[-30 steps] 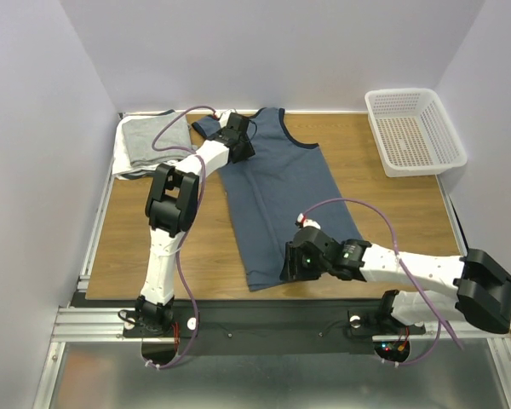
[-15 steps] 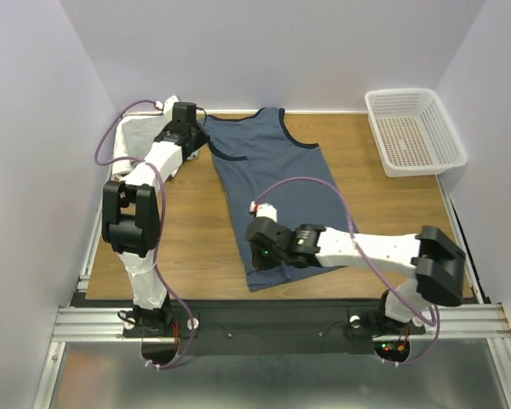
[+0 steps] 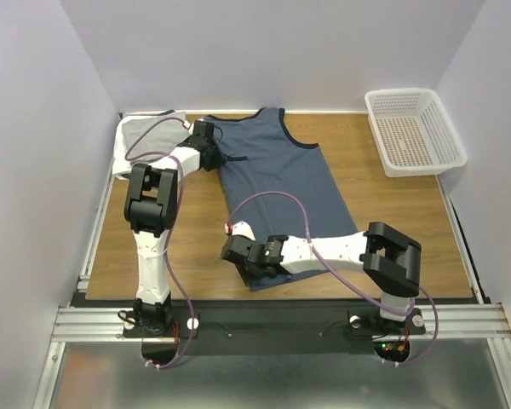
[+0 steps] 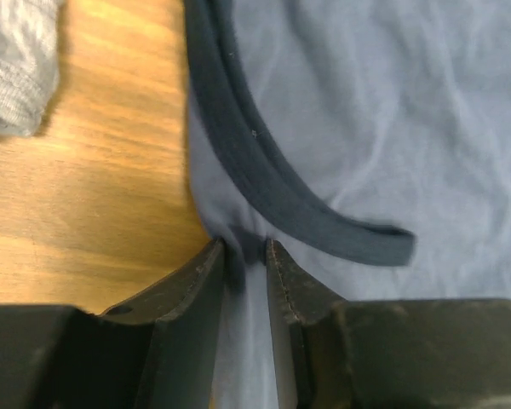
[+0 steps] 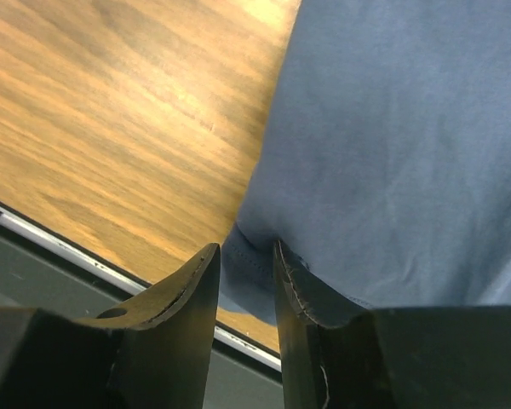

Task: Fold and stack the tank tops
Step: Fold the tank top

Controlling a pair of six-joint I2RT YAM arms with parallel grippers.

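The slate-blue tank top (image 3: 281, 183) with navy trim lies flat on the table, neck at the far end. My left gripper (image 3: 207, 146) is closing on its far left edge, just below the navy armhole trim (image 4: 264, 179). Blue cloth lies between the fingers (image 4: 245, 256). My right gripper (image 3: 238, 251) is part open at the near left hem corner (image 5: 255, 264), at the table's front edge. A folded light grey tank top (image 3: 149, 138) lies on a white one (image 3: 122, 164) at the far left. Its grey edge shows in the left wrist view (image 4: 13, 68).
A white perforated basket (image 3: 413, 132) stands at the far right. Bare wood table (image 3: 196, 239) lies left of the shirt. The metal front rail (image 5: 60, 243) runs just below the hem. Walls close in the left, right and back.
My right gripper has swept left along the hem from near its middle to the left corner. My left gripper swung out to the left, then came back to the shirt's far left edge.
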